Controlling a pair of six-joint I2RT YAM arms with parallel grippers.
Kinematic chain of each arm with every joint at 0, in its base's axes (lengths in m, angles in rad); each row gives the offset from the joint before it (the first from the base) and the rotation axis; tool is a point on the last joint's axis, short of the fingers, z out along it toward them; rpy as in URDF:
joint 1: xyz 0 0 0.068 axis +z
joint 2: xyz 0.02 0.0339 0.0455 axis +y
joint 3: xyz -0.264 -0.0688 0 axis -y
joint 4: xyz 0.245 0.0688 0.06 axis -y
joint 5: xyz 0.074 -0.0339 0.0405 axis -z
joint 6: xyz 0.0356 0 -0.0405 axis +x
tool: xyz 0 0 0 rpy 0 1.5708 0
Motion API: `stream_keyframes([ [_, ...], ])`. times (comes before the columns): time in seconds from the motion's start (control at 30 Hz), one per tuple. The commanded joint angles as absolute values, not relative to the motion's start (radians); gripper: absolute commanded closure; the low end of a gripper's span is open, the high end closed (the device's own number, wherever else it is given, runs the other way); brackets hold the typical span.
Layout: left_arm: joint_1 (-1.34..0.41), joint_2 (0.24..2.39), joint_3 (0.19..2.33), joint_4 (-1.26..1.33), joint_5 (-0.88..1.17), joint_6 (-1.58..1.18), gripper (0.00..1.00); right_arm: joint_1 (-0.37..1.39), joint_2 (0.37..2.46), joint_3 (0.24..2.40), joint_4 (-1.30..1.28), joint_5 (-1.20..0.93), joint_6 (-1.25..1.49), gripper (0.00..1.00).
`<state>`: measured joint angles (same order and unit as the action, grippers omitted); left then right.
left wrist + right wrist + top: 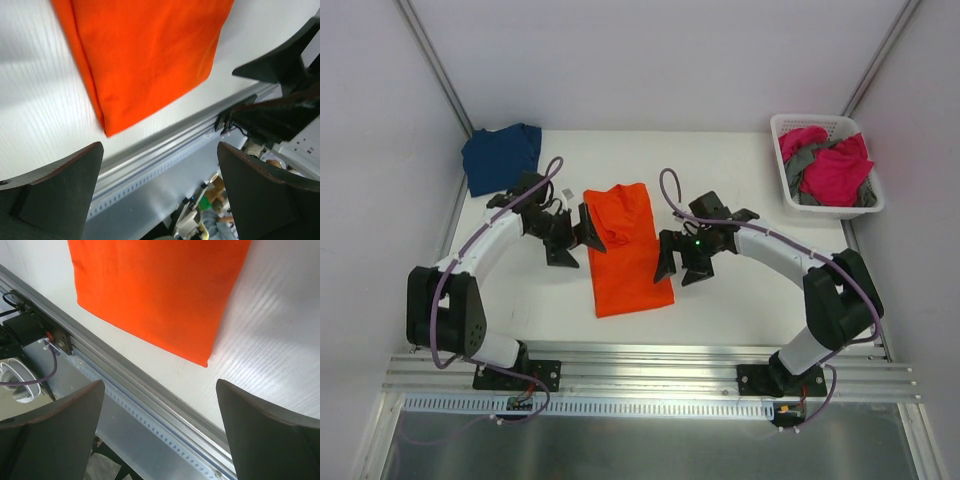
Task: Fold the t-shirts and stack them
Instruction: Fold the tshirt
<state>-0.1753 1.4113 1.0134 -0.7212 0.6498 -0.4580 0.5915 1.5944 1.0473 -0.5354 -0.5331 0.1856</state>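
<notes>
A bright orange t-shirt (625, 250) lies folded into a long strip in the middle of the table, a rumpled part at its far end. Both wrist views show its near end, orange t-shirt (150, 55) and orange t-shirt (160, 295). My left gripper (578, 242) stands open at the strip's left edge, nothing between its fingers (60, 190). Open and empty too, my right gripper (680, 265) is at the strip's right edge. A folded navy t-shirt (500, 155) rests at the back left. Pink t-shirts (838, 170) and a grey one (804, 160) are heaped in the basket.
The white slotted basket (790, 122) stands at the back right corner. A metal rail (650, 375) runs along the near table edge under both arm bases. White walls close in the left, back and right sides.
</notes>
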Motion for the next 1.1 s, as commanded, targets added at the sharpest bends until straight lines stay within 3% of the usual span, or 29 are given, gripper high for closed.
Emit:
stream_keyframes([
  [0.0,-0.17,1.502,1.115,-0.635,0.591,-0.41,0.01,0.581,1.585,1.118,-0.514,-0.506,0.189,0.02],
  [0.03,-0.166,1.572,1.144,-0.634,0.578,-0.376,0.01,0.58,1.601,1.141,-0.508,-0.505,0.193,0.02],
  [0.2,-0.132,1.747,1.292,-0.637,0.649,-0.383,0.31,0.545,1.646,1.21,-0.505,-0.489,0.198,0.01],
  [0.27,-0.132,1.772,1.302,-0.635,0.649,-0.391,0.33,0.523,1.655,1.227,-0.505,-0.488,0.201,0.02],
  [0.4,-0.133,1.819,1.309,-0.634,0.65,-0.388,0.49,0.494,1.643,1.22,-0.506,-0.486,0.206,0.02],
  [0.67,-0.133,1.844,1.269,-0.634,0.667,-0.396,0.5,0.448,1.608,1.146,-0.48,-0.471,0.218,0.02],
  [1.07,-0.135,1.888,1.236,-0.63,0.676,-0.413,0.5,0.426,1.663,1.23,-0.472,-0.476,0.23,0.02],
])
